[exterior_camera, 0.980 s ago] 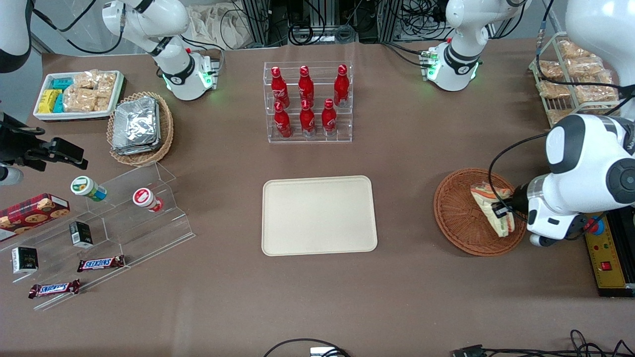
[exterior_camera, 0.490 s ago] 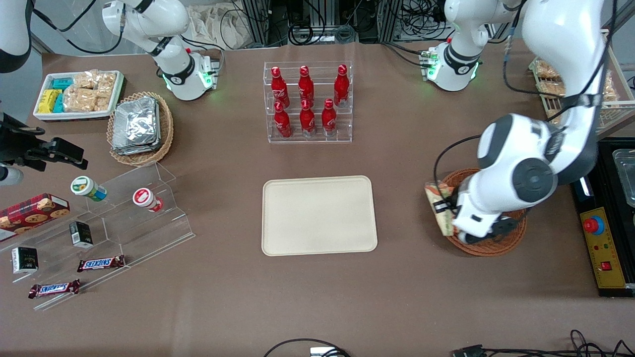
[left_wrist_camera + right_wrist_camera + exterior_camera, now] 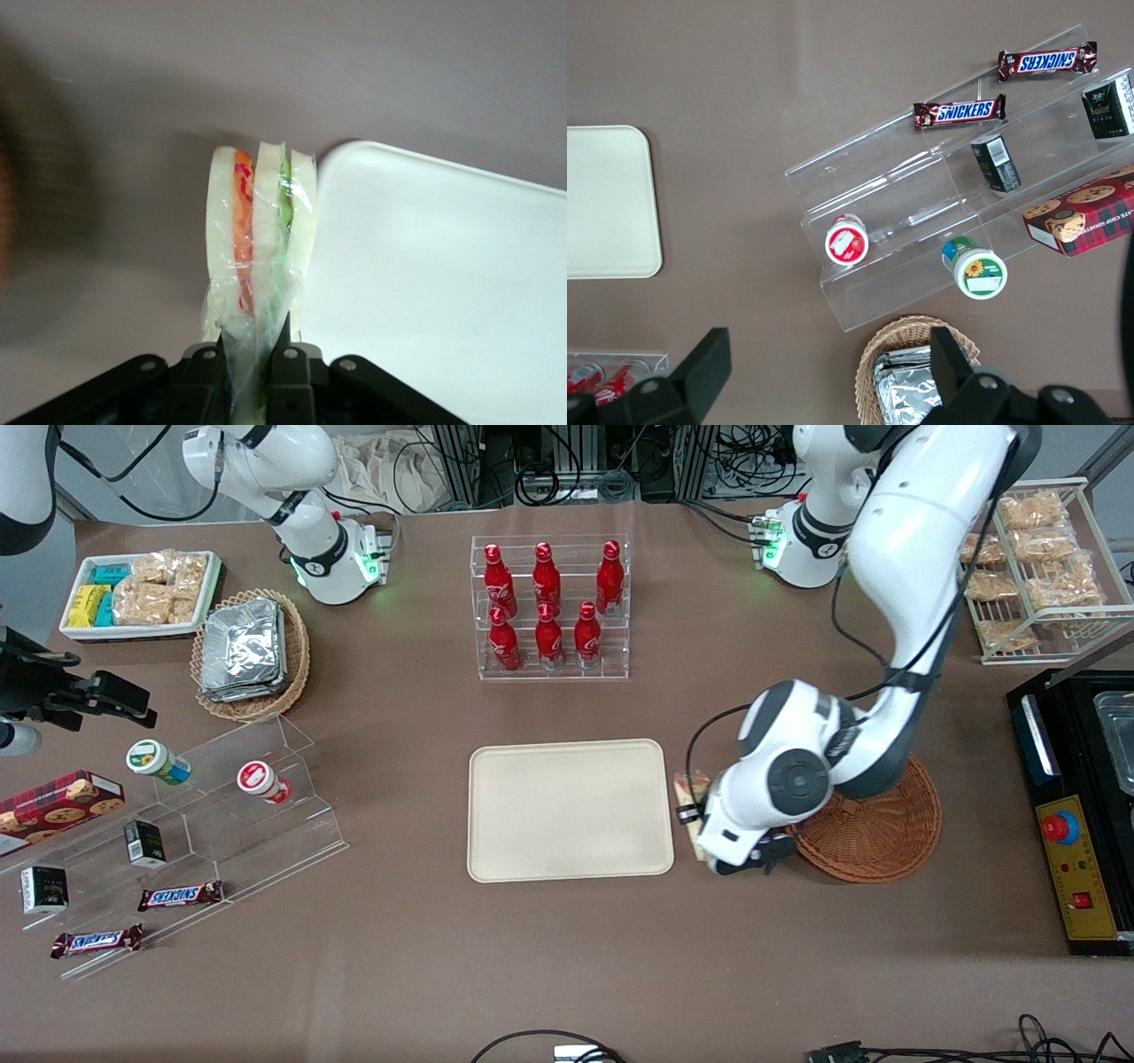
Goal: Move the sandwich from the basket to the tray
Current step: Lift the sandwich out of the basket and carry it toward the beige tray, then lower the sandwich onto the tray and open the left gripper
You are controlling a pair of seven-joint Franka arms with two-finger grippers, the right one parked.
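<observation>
My left gripper is shut on the sandwich, a plastic-wrapped wedge of pale bread with orange-red and green filling. It holds it in the air over the table between the cream-beige tray and the reddish-brown wicker basket, just off the tray's edge. In the left wrist view the sandwich sticks out from the black fingers, beside a rounded corner of the tray. The basket holds nothing that I can see; the arm covers part of it.
A clear rack of red bottles stands farther from the front camera than the tray. A wire rack of bagged snacks and a black control box lie at the working arm's end. A tiered clear shelf lies toward the parked arm's end.
My gripper has carried the sandwich down from over the basket and sideways to the tray's edge. The basket is left bare.
</observation>
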